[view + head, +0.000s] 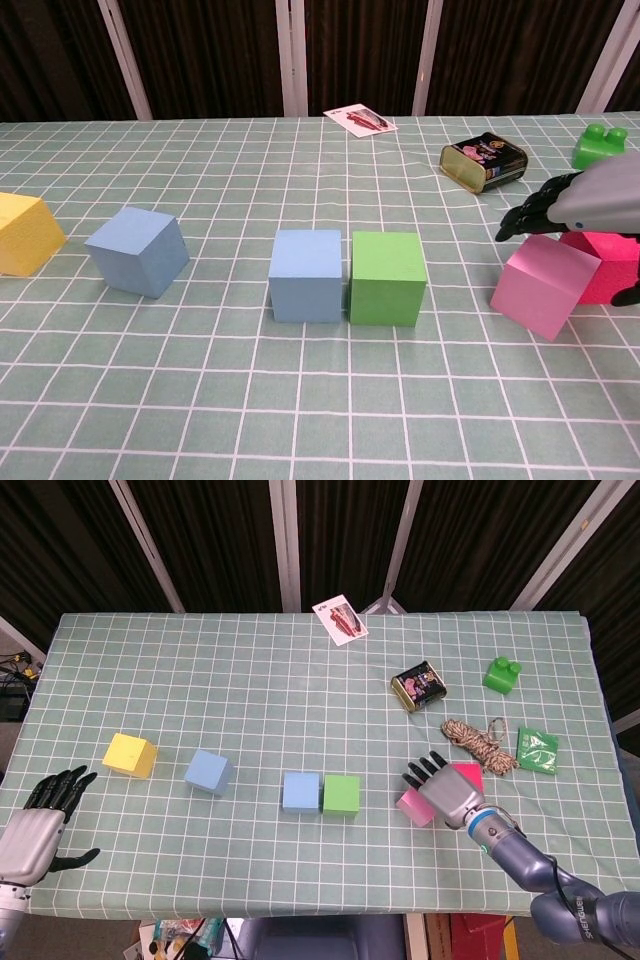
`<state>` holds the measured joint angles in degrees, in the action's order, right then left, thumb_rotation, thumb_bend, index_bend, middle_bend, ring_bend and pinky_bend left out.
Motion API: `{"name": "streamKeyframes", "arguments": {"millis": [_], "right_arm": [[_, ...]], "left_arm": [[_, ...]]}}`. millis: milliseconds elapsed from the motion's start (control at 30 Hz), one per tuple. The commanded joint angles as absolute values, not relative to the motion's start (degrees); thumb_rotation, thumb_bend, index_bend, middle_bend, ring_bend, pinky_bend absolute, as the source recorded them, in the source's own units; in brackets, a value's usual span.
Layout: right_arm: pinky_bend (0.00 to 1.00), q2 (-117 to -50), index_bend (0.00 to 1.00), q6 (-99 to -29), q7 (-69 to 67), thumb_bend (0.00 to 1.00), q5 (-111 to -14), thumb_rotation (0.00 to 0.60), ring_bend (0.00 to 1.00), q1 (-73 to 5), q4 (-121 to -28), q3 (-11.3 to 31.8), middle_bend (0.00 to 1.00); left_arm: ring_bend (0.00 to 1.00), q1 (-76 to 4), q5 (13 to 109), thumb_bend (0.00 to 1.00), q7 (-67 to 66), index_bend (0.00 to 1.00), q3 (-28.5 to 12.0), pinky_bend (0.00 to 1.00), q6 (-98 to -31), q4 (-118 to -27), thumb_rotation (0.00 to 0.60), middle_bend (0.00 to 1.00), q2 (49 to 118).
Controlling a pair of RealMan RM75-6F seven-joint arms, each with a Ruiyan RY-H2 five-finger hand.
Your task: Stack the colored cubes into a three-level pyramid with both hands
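Observation:
Two blue cubes, a green cube and a yellow cube sit on the checked cloth. The nearer blue cube and the green cube stand side by side. A pink cube lies turned at an angle against a red cube at the right. My right hand hovers over those two with fingers stretched out and nothing in it. My left hand is at the front left edge, fingers apart, empty.
At the back right lie a dark tin, a green toy brick, a coil of rope and a green packet. A printed card lies near the far edge.

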<state>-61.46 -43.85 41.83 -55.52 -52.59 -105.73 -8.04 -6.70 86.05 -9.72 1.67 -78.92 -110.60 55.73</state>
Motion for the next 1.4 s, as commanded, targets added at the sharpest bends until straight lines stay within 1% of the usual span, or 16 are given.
{"name": "streamKeyframes", "arguments": {"millis": [33,67,200,333,533,600,667,833,933,1100,1400], "right_arm": [[0.0,-62.2,0.0,-43.8,41.2,0.24,-55.6,0.6,0.0,-52.3,-105.2,-8.0,0.01],[0.0,-62.5,0.0,-43.9,41.1,0.24,-55.7,0.6,0.0,-52.2,-105.0,-8.0,0.03],[0.0,-63.9,0.0,-44.5,39.7,0.24,-55.6,0.6,0.01,-51.6,-103.9,-7.3,0.2],[0.0,-64.9,0.0,-44.9,38.9,0.24,-55.8,0.6,0.09,-51.2,-102.8,-7.0,0.33],[0.0,-65.7,0.0,-45.8,36.9,0.24,-56.4,0.6,0.21,-50.3,-101.5,-6.4,0.47],[0.0,-65.8,0.0,-46.6,36.0,0.24,-56.9,0.6,0.23,-49.9,-101.6,-5.9,0.5],[0.0,-65.9,0.0,-47.3,34.9,0.25,-56.3,0.6,0.23,-49.4,-102.2,-5.2,0.51],[0.0,-66.0,0.0,-50.1,33.4,0.25,-49.9,0.6,0.23,-48.9,-105.3,-2.7,0.51],[0.0,-65.9,0.0,-51.9,34.7,0.25,-42.8,0.6,0.23,-49.8,-108.7,-1.3,0.52],[0.0,-65.9,0.0,-53.9,38.4,0.25,-34.1,0.6,0.24,-52.4,-112.7,-0.7,0.52],[0.0,-69.7,0.0,-60.7,44.8,0.25,-26.0,0.6,0.24,-55.8,-116.0,0.1,0.52]], "left_arm": [[0.0,-6.7,85.9,0.09,-9.7,0.0,1.7,0.0,-78.8,-110.5,0.6,0.0,55.7],[0.0,-6.7,85.9,0.09,-9.7,0.0,1.7,0.0,-78.7,-110.5,0.6,0.0,55.7],[0.0,-6.7,85.9,0.09,-9.5,0.0,1.7,0.0,-78.8,-110.5,0.6,0.0,55.7],[0.0,-6.7,85.9,0.09,-9.4,0.0,1.7,0.0,-78.8,-110.5,0.6,0.0,55.7],[0.0,-6.7,85.9,0.09,-9.4,0.0,1.8,0.0,-78.6,-110.5,0.6,0.0,55.7],[0.0,-6.7,85.9,0.09,-9.5,0.0,1.8,0.0,-78.6,-110.4,0.6,0.0,55.8],[0.0,-6.7,85.9,0.09,-9.5,0.0,1.8,0.0,-78.5,-110.4,0.6,0.0,55.8],[0.0,-6.7,86.0,0.09,-9.7,0.0,1.8,0.0,-78.5,-110.5,0.6,0.0,55.9],[0.0,-6.7,86.0,0.09,-9.7,0.0,1.9,0.0,-78.6,-110.5,0.6,0.0,55.9],[0.0,-6.7,86.1,0.09,-9.4,0.0,1.8,0.0,-78.8,-110.4,0.6,0.0,55.8],[0.0,-6.7,86.4,0.09,-9.2,0.0,1.8,0.0,-78.9,-110.2,0.6,0.0,55.8]]}}
